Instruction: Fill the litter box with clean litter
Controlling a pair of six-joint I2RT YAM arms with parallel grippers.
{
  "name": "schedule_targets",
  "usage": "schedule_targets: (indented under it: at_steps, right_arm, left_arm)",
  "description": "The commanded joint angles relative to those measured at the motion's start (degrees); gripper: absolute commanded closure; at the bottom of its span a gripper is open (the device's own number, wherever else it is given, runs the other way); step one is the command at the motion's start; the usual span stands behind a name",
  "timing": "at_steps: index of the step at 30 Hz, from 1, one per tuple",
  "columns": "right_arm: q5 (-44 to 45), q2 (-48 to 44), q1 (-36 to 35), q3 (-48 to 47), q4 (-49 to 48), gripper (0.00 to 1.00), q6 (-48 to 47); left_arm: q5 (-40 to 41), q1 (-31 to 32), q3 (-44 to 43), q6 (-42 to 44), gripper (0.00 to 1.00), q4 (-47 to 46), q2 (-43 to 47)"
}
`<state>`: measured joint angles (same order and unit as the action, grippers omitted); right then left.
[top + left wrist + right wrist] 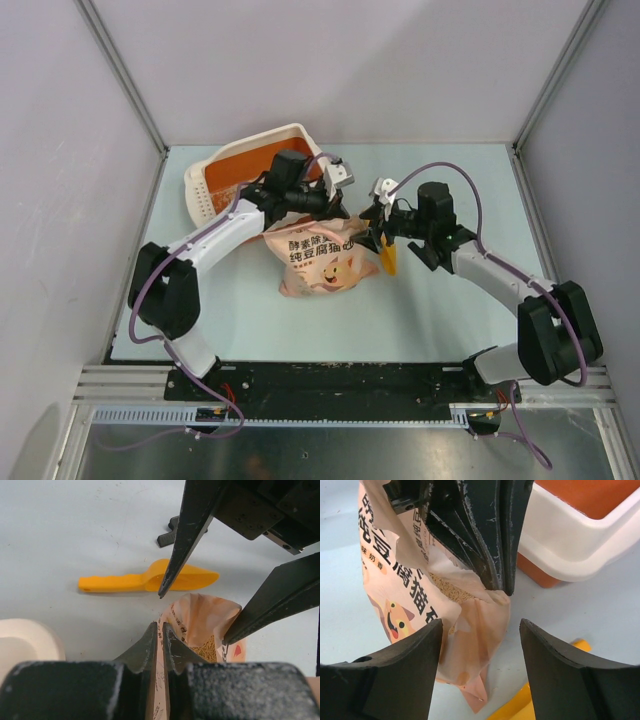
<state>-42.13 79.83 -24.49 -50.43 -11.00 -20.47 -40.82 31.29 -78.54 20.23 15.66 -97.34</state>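
Left pincer [160, 628] nips the rim of the pink-beige printed bag [200, 612] so its pale beige granular litter [206, 651] cannot spill; right pincer [480, 623] gapes wide, probably to take the opposite rim.

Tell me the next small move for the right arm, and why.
Probably ease the right gripper forward and close it on the loose rim of the litter bag. Its jaws stand open and appear to straddle that rim, while the left gripper pinches the mouth's other side. Two grips would let the bag tip toward the litter box.
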Motion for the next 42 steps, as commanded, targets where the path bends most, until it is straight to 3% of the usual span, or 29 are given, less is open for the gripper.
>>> schedule_targets:
  at_steps: [1,11,17,30,33,37,42]
  right_arm:
    - [-5.7,1.6,0.8,-1.4,-4.4,0.32,3.8]
    - [-14.1,7.0,0.9,-2.1,-11.4,0.33,12.5]
    - [-16.2,10.6,2.1,-2.3,-25.5,0.33,20.2]
    - [-21.5,15.7,2.1,-2.7,-29.6,0.45,29.3]
    - [-20.9,16.7,1.7,-2.8,-31.3,0.45,31.2]
    - [-20.2,17.5,1.1,-2.8,-32.4,0.43,32.6]
    - [-18.2,19.3,0.4,-2.9,-36.1,0.47,36.3]
  left_arm:
    - [-3.0,-0.5,-1.8,-2.0,0.89,-0.2,0.3]
    - [-5.1,-0.8,-2.2,-2.2,0.89,0.7,0.0]
    - [-6.2,-0.8,-2.9,-1.7,0.9,2.7,0.0]
    - [-0.8,-3.1,-8.0,-2.5,0.9,4.6,-1.7]
    - [2.1,-5.3,-8.6,-4.2,0.82,4.5,0.2]
    - [4.8,-10.6,-6.2,-6.8,0.59,5.0,5.5]
    - [9.4,-15.3,0.5,-3.6,0.47,10.2,14.4]
